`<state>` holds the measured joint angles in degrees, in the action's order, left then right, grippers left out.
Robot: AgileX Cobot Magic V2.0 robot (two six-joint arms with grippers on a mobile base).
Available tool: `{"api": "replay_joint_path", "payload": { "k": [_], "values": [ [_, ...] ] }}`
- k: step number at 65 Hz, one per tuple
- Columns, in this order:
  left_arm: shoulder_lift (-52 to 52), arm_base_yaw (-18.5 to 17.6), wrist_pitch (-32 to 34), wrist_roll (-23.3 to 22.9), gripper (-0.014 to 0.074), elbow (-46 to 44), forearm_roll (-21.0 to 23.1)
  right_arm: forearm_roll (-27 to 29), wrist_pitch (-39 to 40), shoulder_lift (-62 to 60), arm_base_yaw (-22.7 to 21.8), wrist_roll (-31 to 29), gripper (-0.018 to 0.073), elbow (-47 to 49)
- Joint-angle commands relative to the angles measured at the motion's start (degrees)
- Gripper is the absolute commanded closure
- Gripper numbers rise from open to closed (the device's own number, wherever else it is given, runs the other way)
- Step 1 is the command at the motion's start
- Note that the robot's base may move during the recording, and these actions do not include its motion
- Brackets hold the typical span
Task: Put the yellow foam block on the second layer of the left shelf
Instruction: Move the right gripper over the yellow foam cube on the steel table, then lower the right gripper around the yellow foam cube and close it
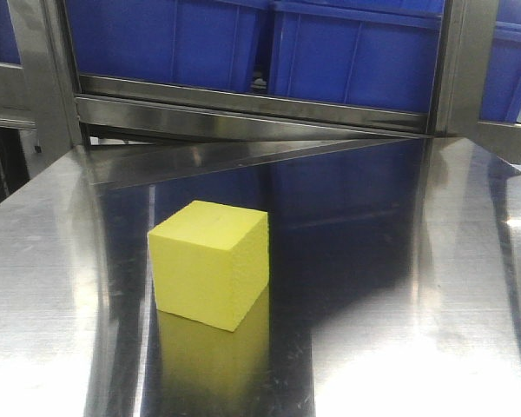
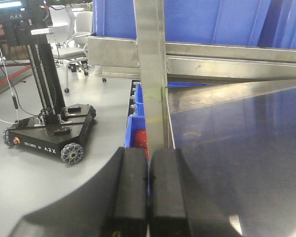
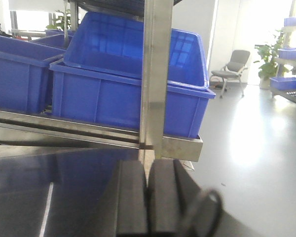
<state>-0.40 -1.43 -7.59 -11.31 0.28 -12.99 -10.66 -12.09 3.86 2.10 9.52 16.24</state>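
Across the near part of the front view the steel worktop point(image 1: 399, 347) takes up most of what I see, shiny, w/ heavy reflections. Along its far edge runs the shelf rack point(image 1: 243, 109), steel rails and posts, w/ blue bins point(image 1: 356, 52) on the level just above the worktop. Can't tell from these views which level is the second layer, or where the left shelf proper starts.

The yellow foam block point(image 1: 210, 262) sits on the worktop, left of centre, near side. One corner is turned toward the camera. It's well apart from the rack and touches nothing else. Neither wrist cam shows it.

Handling, my guess: it's foam, so v. light and a bit squashy. The matte grainy faces should grip well, so not much slip risk. It'd dent under a hard squeeze, so light force only. I'd take it across two opposite upright faces, approx mid-height, wrist turned to match the cube's angle.

Left hand point(image 2: 148, 163): fingers pressed together, nothing between them, facing a rack post at the worktop's left edge. Right hand point(image 3: 147, 173): same, closed and empty, facing the right-side post. Whichever one goes for the block needs opening first.
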Motion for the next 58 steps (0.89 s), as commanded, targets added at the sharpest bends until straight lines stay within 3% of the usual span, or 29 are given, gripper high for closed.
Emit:
{"api": "replay_joint_path", "payload": {
  "k": [1, 8, 16, 22, 41, 58],
  "values": [
    [-0.8, -0.4, 4.9, -0.2, 0.0460, 1.5, 0.2, 0.0, 1.3, 5.5, 1.1, -0.3, 0.0483, 6.4],
    [-0.8, -0.4, 4.9, -0.2, 0.0460, 1.5, 0.2, 0.0, -0.6, 13.6, 5.1, -0.3, 0.0330, 12.5],
    [-0.8, -0.4, 4.9, -0.2, 0.0460, 1.5, 0.2, 0.0, -1.7, 22.5, 11.7, -0.3, 0.0068, 17.8],
    [-0.8, -0.4, 4.9, -0.2, 0.0460, 1.5, 0.2, -0.3, -5.1, 30.1, 18.0, -0.3, -0.0039, 22.3],
    [-0.8, -0.4, 4.9, -0.2, 0.0460, 1.5, 0.2, -1.1, -18.5, 54.0, 37.3, -0.5, -0.0065, 39.2],
    [-0.8, -0.4, 4.9, -0.2, 0.0460, 1.5, 0.2, -1.0, -25.6, 69.5, 46.6, -4.3, -0.0065, 51.1]
  ]
}}
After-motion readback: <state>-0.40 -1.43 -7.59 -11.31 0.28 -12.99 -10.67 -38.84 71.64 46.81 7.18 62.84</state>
